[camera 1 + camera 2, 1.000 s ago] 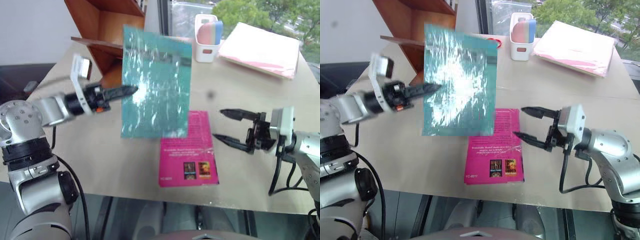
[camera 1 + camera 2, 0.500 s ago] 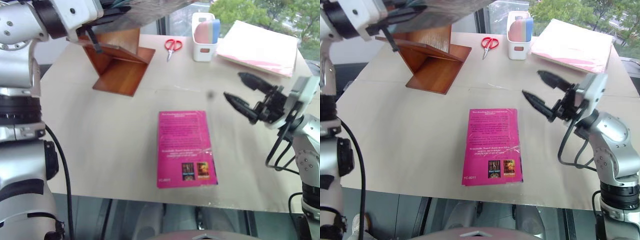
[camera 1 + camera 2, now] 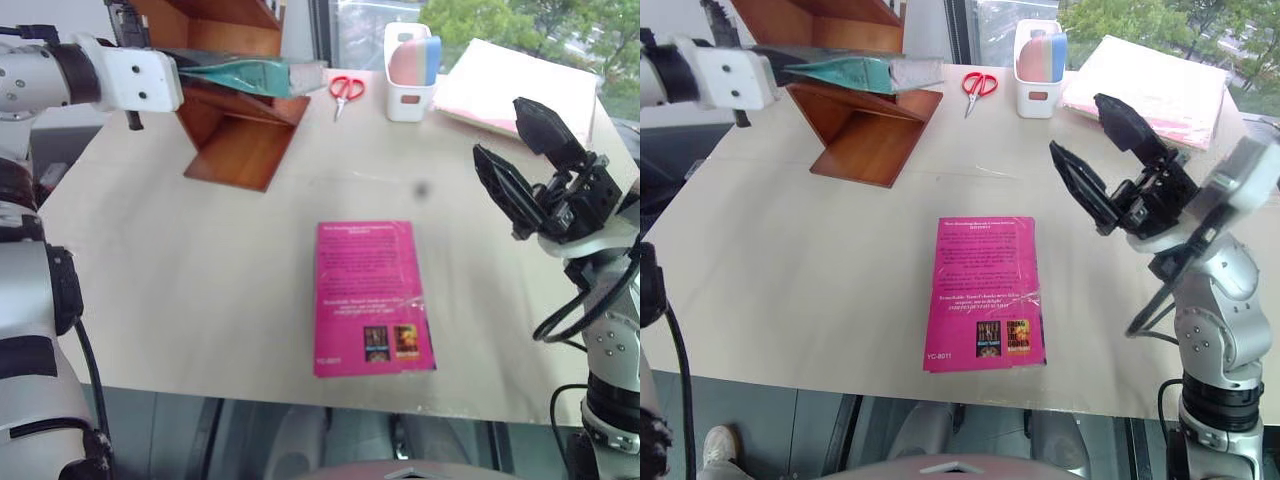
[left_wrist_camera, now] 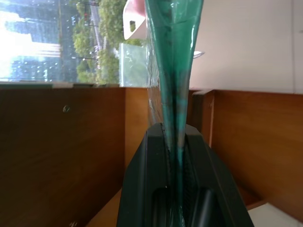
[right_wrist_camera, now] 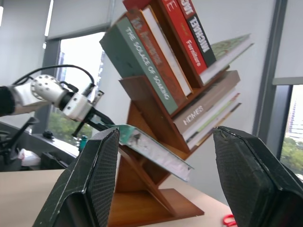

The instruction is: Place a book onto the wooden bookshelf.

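The teal-green book (image 3: 245, 72) lies nearly flat and edge-on in the lowest compartment of the wooden bookshelf (image 3: 240, 150), just above a slanted board. I cannot tell whether it rests on that board. My left gripper (image 4: 175, 130) is shut on the book's spine end, reaching in from the left beside the shelf. The book's free end (image 5: 151, 149) sticks out past the boards. My right gripper (image 3: 505, 130) hangs open and empty above the table's right side, tilted upward and pointing toward the shelf.
A magenta-pink book (image 3: 372, 295) lies flat at the table's middle. Red scissors (image 3: 345, 90), a white holder (image 3: 410, 75) and a pink folder stack (image 3: 525, 95) sit along the back. Several books (image 5: 161, 52) fill the shelf's upper compartments.
The left arm swung the book from upright over the table, up and left to the shelf, then into the lowest compartment. The right gripper rose and tipped upward, staying open.
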`<state>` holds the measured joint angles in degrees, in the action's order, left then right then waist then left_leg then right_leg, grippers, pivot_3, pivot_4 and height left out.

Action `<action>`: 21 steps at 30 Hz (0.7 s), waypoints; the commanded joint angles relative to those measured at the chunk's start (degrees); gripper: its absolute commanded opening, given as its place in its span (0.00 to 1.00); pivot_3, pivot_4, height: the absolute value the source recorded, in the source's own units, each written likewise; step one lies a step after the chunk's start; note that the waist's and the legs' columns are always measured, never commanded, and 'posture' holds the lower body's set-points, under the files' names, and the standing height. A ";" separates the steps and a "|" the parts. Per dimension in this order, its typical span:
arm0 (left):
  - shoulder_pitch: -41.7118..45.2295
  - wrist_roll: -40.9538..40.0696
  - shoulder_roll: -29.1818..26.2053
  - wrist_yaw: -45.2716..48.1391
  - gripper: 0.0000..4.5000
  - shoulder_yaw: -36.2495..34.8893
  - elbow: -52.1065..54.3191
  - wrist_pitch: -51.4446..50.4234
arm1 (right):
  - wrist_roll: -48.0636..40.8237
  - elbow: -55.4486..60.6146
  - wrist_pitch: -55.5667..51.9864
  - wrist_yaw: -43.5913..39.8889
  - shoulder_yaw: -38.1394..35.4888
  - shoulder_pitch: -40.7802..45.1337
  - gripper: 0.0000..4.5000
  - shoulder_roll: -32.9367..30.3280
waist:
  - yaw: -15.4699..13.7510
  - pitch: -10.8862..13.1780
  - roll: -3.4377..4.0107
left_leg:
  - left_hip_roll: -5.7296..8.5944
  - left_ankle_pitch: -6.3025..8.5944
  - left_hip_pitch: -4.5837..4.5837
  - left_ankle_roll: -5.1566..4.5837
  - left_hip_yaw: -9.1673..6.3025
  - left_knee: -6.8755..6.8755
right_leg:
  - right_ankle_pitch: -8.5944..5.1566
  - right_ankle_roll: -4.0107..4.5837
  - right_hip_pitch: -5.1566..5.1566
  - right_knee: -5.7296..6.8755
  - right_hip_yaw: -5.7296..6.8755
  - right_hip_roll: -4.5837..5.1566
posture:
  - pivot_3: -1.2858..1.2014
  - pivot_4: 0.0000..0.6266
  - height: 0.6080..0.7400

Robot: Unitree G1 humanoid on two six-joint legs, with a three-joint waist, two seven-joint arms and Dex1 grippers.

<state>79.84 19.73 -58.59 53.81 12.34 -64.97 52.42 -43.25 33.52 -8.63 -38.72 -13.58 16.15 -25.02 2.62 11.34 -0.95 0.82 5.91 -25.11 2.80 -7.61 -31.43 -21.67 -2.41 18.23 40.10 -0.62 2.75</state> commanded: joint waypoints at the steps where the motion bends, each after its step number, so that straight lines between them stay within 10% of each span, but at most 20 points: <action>1: 2.45 3.87 -1.73 -3.59 0.02 1.62 -4.00 1.64 | -3.08 2.60 0.36 -3.28 -4.38 -3.89 0.71 -3.64 | 0.03 0.00 -0.01 | 0.00 0.00 0.00 0.00 0.01 0.00 | 0.00 0.00 0.00 0.01 0.00 0.00 | 0.52 0.24 1.00; 21: 6.59 11.16 0.48 -11.67 0.02 6.09 -10.68 -3.02 | -3.83 1.23 -0.68 -9.47 -9.16 -11.23 0.71 -14.22 | 2.23 0.02 -0.03 | -0.07 0.16 0.25 -0.26 0.25 -0.57 | -0.05 -0.06 0.01 0.80 -0.35 -0.05 | 0.52 0.24 1.00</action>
<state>85.24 31.85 -56.97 42.05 20.01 -74.53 50.65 -47.07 33.78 -9.82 -47.94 -21.51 4.67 -38.57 4.85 11.35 -0.98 0.75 6.06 -24.86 2.54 -7.36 -32.02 -21.72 -2.47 18.23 40.91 -0.97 2.69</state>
